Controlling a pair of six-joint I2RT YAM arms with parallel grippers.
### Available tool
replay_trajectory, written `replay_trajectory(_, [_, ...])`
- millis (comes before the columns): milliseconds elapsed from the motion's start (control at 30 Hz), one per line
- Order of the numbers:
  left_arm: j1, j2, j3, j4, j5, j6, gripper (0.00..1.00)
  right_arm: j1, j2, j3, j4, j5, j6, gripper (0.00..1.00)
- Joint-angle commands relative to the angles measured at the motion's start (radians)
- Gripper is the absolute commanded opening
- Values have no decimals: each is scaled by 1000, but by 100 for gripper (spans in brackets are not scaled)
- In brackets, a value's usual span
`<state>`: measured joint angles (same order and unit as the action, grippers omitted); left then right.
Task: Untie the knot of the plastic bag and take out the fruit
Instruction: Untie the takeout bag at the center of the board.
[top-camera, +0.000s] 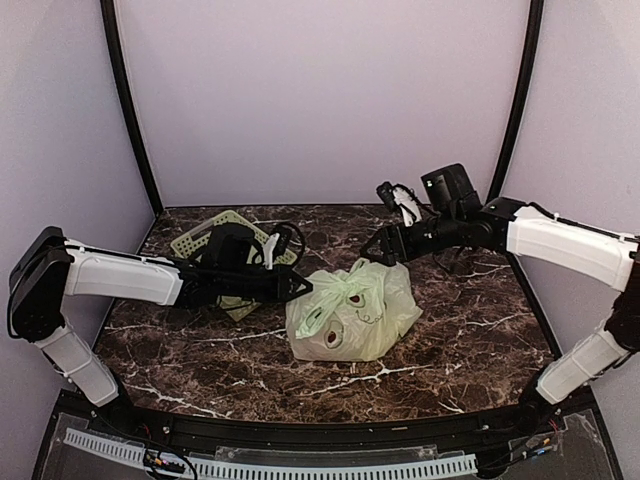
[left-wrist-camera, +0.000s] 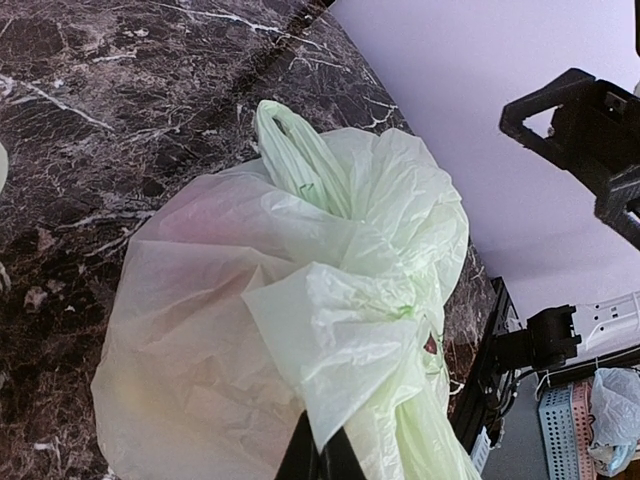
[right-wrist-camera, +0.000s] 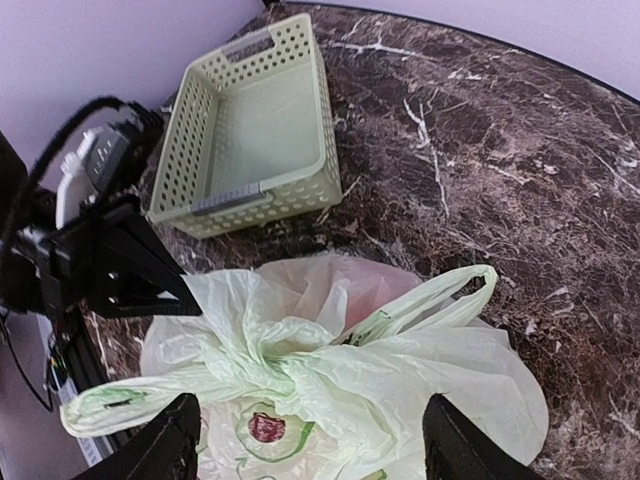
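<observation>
While left tool pinches plastic bag, knot (bunched) tied

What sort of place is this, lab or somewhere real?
Probably a lab test cell: plain lilac backdrop walls between black frame posts, and a left arm and right arm mounted at a marble-pattern table that holds a plastic bag and perforated basket.

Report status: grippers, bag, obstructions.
Left gripper shut, pinching plastic bag. Right gripper open over knot. Knot tied, no fruit out. Basket behind, not obstructing.
</observation>
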<state>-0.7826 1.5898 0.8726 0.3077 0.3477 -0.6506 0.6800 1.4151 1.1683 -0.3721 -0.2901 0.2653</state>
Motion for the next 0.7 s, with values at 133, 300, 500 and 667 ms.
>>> replay_trajectory(133, [5, -37, 21, -23, 11, 19, 1, -7, 151, 98, -66, -99, -246, 83])
replay_trajectory(300, [5, -35, 27, -32, 8, 22, 1, 1, 174, 79, -75, -33, -299, 86])
replay_trajectory(500, [6, -26, 42, -40, 10, 19, 1, 60, 178, 39, -54, 17, -315, 91])
replay_trajectory(667, [6, -24, 48, -49, 8, 22, 1, 92, 222, 33, -49, 108, -296, 92])
